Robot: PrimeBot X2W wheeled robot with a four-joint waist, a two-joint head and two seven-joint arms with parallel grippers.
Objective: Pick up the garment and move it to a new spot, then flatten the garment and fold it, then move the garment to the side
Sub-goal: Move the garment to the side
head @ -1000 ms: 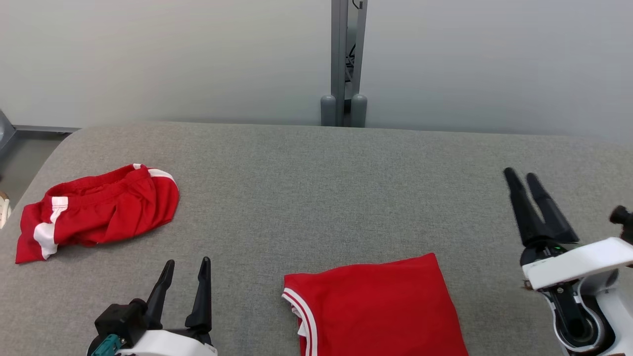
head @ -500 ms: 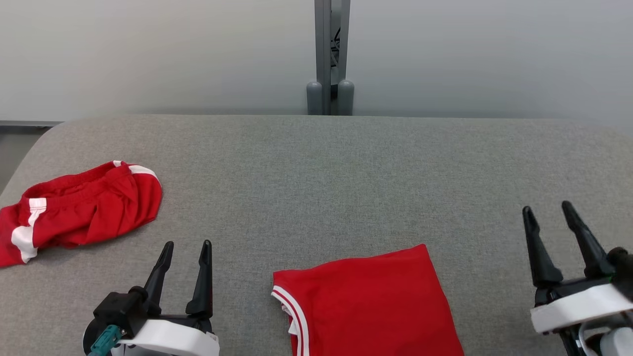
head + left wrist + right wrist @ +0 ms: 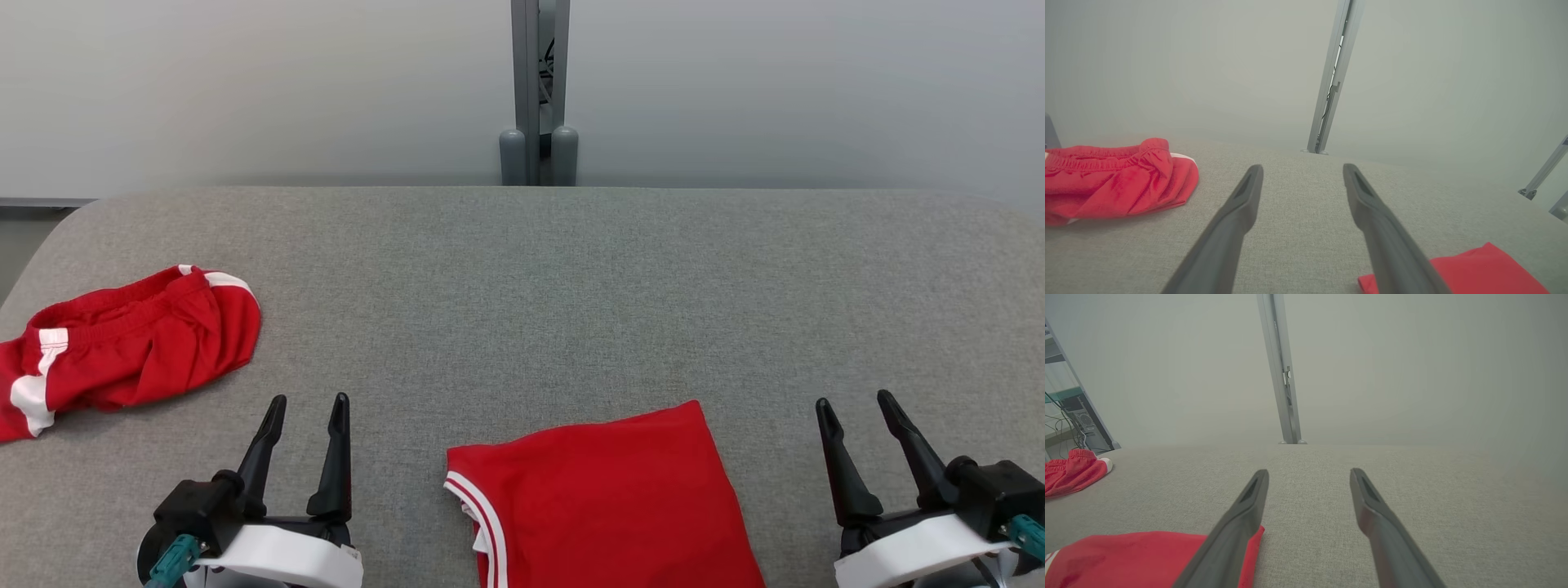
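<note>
Red folded garment (image 3: 604, 498) | btwn left claw (image 3: 310, 398) & right claw (image 3: 853, 398) | touching neither

Grey fabric surface (image 3: 522, 269), plain pale wall (image 3: 245, 82).
A metal post (image 3: 537, 82) rises behind the far edge's middle; a computer tower (image 3: 1079, 414) stands beyond the far left corner.

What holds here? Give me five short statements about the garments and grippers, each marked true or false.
1. The left gripper and the right gripper are both open and empty. True.
2. A folded red garment lies on the grey table between the grippers. True.
3. Some crumpled red shorts lie apart from it. True.
4. The shorts lie at the robot's right. False: they lie at its far left.
5. The right gripper clamps the folded garment. False: it stands open beside it, holding nothing.
</note>
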